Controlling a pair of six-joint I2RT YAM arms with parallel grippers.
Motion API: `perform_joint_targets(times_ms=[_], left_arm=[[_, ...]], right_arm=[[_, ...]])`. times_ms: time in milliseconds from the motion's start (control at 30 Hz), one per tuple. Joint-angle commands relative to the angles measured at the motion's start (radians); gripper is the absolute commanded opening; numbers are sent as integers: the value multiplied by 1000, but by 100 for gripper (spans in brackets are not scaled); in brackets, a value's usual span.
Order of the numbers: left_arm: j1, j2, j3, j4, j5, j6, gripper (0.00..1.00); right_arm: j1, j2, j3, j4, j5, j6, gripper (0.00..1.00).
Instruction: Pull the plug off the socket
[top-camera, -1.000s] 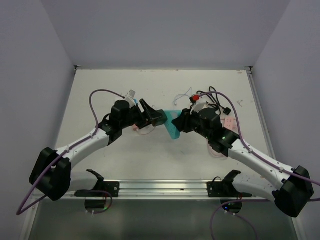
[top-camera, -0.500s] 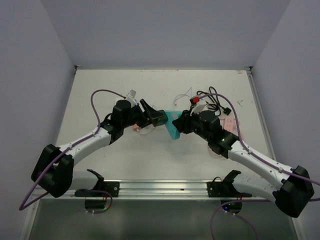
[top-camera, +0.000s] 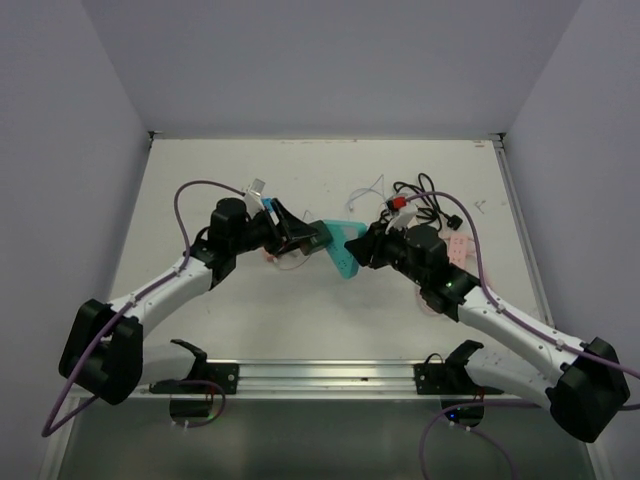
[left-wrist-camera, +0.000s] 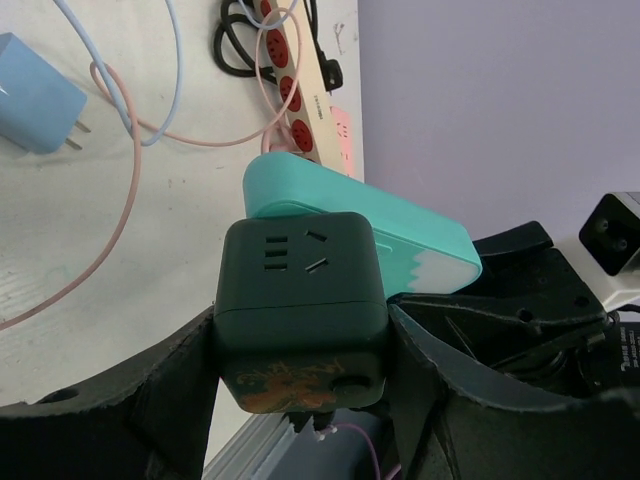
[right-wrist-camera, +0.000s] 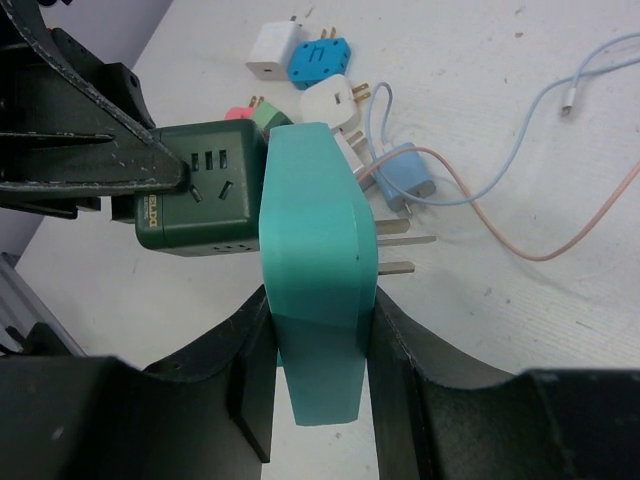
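Observation:
My left gripper (top-camera: 303, 236) is shut on a dark green cube socket (left-wrist-camera: 300, 300), with a finger on each side of it. My right gripper (top-camera: 358, 245) is shut on a teal plug body (right-wrist-camera: 318, 260), held well above the table in the middle. In the left wrist view the teal plug (left-wrist-camera: 400, 235) sits right against the back of the cube. In the right wrist view the cube (right-wrist-camera: 200, 205) meets the plug's left face, and metal prongs (right-wrist-camera: 400, 242) stick out on its right. I cannot tell whether the two are still joined.
A white power strip with red sockets (left-wrist-camera: 300, 100) and a black cable (top-camera: 430, 200) lie at the back right. Several small chargers lie on the table, among them a light blue one (right-wrist-camera: 405, 180), a blue one (right-wrist-camera: 320, 60) and a white one (right-wrist-camera: 272, 45). Thin pink and blue cables (right-wrist-camera: 520, 215) lie there too. A metal rail (top-camera: 330, 375) runs along the near edge.
My left arm has hardly moved, but its gripper has closed on the cube. The right arm and the teal plug have hardly moved.

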Motion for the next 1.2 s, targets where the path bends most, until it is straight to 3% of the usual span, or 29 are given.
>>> perform_joint_targets(times_ms=[0,200,300,467,667,767,900,1167], left_arm=[[99,-102,11,-62,19,81,0],[111,-128,33,-135,-16,117,0],[101,-124,43,-135,-41,112,0],[10,-75,114,-135,-145,118,0],[-60,-24,168,-115,-136,100,0],[-25,-32,192,-155,-96,113,0],[108,-56,194,-177,-24,144,0],[177,-1,227,-238,78,198,0]], right_arm=[[-116,-17,-26,-101,328,-54,0],[-114,70,28,-61,269,3,0],[-56,132,86,-30,261,3,0],[36,221,180,4,251,29,0],[68,266,180,10,313,17,0],[25,237,126,15,336,-24,0],[-140,195,50,18,262,-43,0],[-174,216,76,7,244,-78,0]])
